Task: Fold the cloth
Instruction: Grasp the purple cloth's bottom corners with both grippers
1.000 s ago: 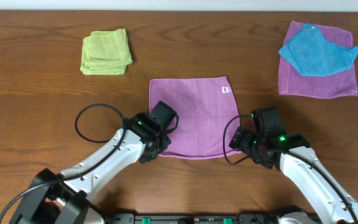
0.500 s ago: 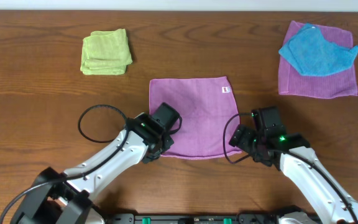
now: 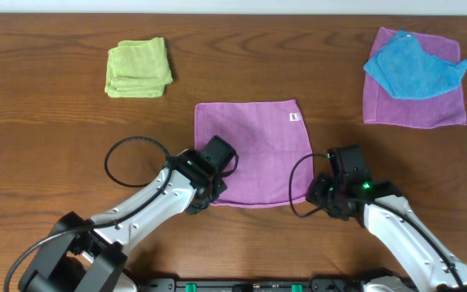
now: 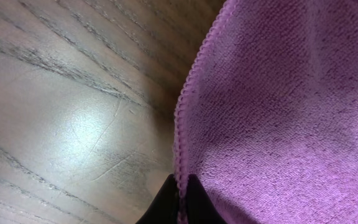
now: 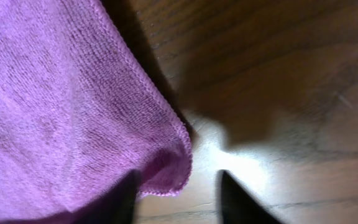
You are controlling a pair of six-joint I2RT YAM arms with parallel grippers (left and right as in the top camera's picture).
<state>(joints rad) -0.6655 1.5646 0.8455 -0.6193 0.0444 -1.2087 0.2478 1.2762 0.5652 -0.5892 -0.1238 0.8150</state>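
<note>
The cloth (image 3: 250, 150) lies flat as a mauve square in the middle of the table, with a white tag (image 3: 293, 118) near its far right corner. My left gripper (image 3: 209, 193) sits at its near left corner. In the left wrist view the two dark fingertips (image 4: 180, 186) are pressed together on the cloth's (image 4: 278, 112) stitched edge. My right gripper (image 3: 319, 193) is at the near right corner. Its jaws (image 5: 178, 186) stand apart, and the curled corner of the cloth (image 5: 61, 106) lies against the left finger with bare wood on the other side.
A folded lime-green cloth (image 3: 139, 68) lies at the far left. At the far right a bright blue cloth (image 3: 412, 65) rests on a second mauve cloth (image 3: 416, 109). My left arm's own black cable loops above the wood.
The left arm edged right along the cloth's near edge. The right gripper slid a little toward the table's near side, at the cloth's corner.
</note>
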